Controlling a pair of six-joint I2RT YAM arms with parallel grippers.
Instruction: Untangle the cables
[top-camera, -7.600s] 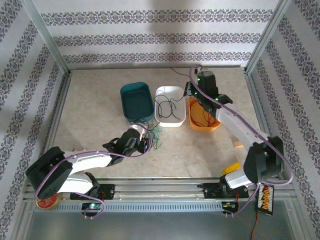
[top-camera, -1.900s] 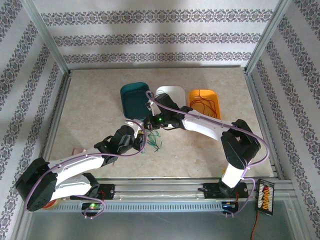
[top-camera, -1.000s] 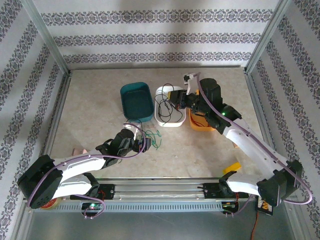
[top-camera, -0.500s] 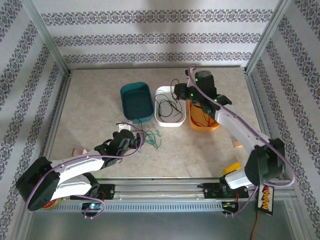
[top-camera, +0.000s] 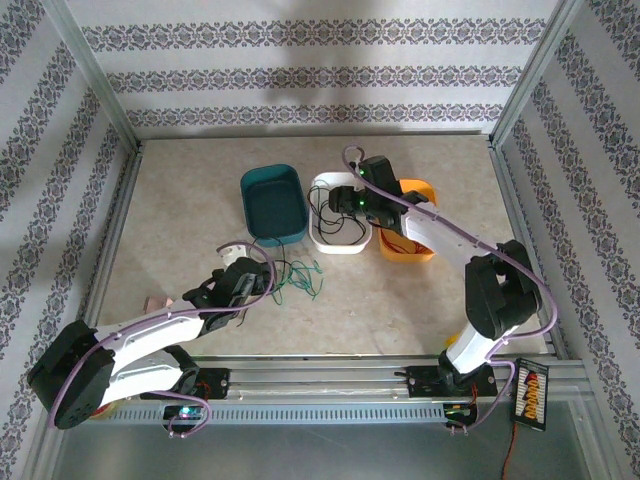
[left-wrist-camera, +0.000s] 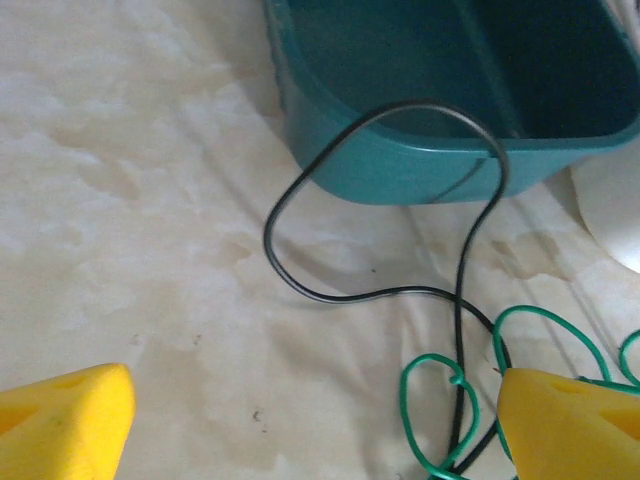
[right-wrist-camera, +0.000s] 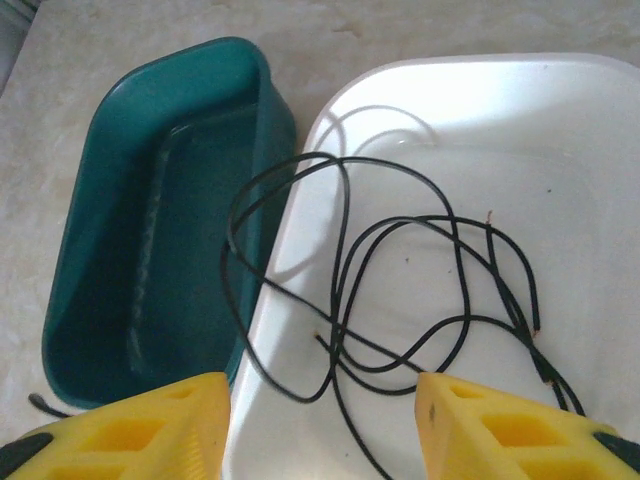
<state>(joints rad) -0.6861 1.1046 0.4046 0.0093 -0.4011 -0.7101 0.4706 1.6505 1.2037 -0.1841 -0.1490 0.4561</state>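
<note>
Right fingers (right-wrist-camera: 500, 430) hang apart over the white tray (right-wrist-camera: 560, 110), where loose black cables (right-wrist-camera: 342, 262) lie, probably sorted by colour. Left fingers (left-wrist-camera: 60, 420) gape empty. Seen from above, the green-black tangle (top-camera: 297, 278) lies on the counter (top-camera: 180, 200) at their 3 o'clock.

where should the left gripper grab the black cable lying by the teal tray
Take the black cable at its left bend, which arches up off the table, apart from the green cables. Bring the left gripper straight down, fingers straddling the wire.
</note>
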